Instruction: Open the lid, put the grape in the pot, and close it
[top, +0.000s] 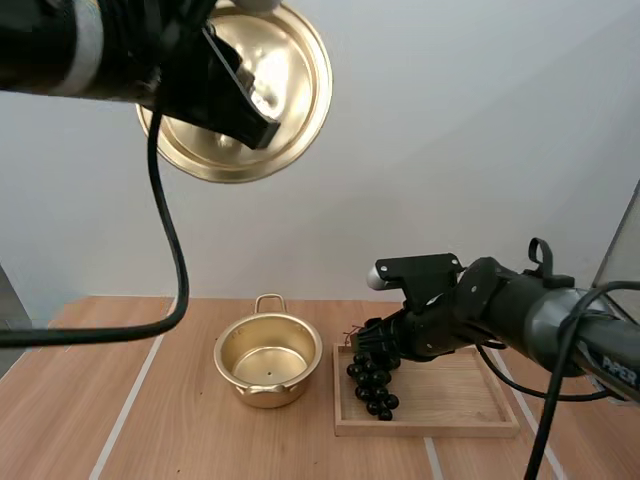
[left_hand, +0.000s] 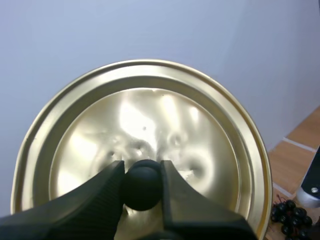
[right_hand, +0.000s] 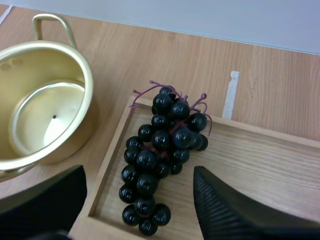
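**Obs:** Lid (top: 290, 60) logged first, nearest the lens, held high at the left. The left gripper (left_hand: 143, 175) is pinched tight on its black knob (left_hand: 143, 192), so the lid is well clear of the table.

**Op:** Step in hand?

**Obs:** Judged: picking up the grapes. The wooden tray (top: 455, 395) sits to the right, and the pot (top: 262, 388) stands open and empty just left of it. The grapes (top: 373, 375) lie at the tray's left end, nearest the pot. The right gripper (right_hand: 135, 195) hangs over them with its fingers spread wide to either side of the bunch, holding nothing.

**Op:** How to do it well?

**Obs:** Come straight down and close across the thick middle of the bunch or the stem knot, not on the loose lower berries. Lift clear of the tray lip before crossing left, since the pot rim is close by. Hold the lid up out of that path.

**Op:** Surface, surroundings?

**Obs:** The table (top: 120, 400) is pale wood, flat, with white tape lines (top: 130, 395). A plain light wall (top: 450, 130) stands on the far side.
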